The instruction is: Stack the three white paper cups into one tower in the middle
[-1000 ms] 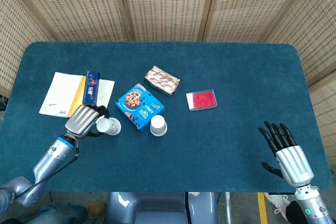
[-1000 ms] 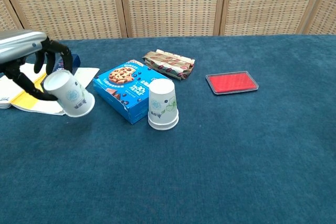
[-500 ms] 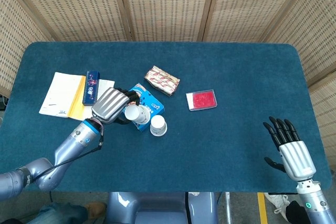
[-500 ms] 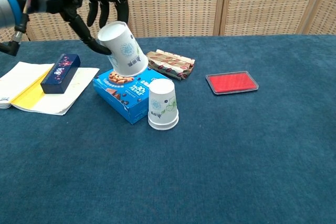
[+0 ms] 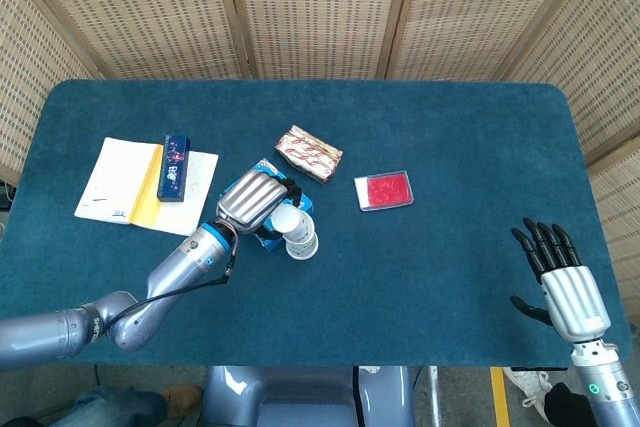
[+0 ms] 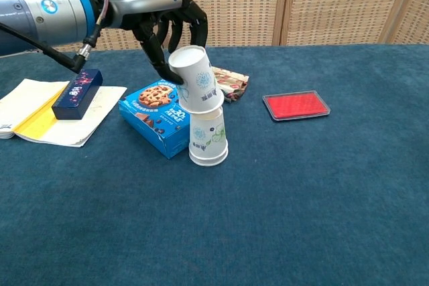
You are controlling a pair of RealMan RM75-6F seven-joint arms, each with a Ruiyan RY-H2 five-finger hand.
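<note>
Woven cane screens stand behind a table (image 6: 322,219) covered in dark blue cloth. On the left hand (image 6: 167,21), the black fingers (image 6: 155,55) curl around the upper part of a white paper cup (image 6: 197,87), which is upside down and tilted, its rim seated over the top of the cup stack (image 6: 208,136). That stack stands inverted on the cloth near the middle of the table, just beside the front corner of a blue cookie box (image 6: 157,113). From the head view the held cup shows as a white circle next to the silver back of the left hand (image 5: 252,200), touching the stack (image 5: 301,240) below it.

Beyond the cookie box lies a striped snack packet (image 6: 221,80), and further right, well apart from the cups, a flat red tin (image 6: 295,105). At the left end of the table a dark blue bar (image 6: 77,85) rests on a yellow and white booklet (image 6: 40,115).

At the near right corner in the head view, well apart from everything on the cloth, the right hand (image 5: 565,287) hangs over the table with its fingers (image 5: 540,243) straight and spread, holding nothing. The chest view does not show it.
</note>
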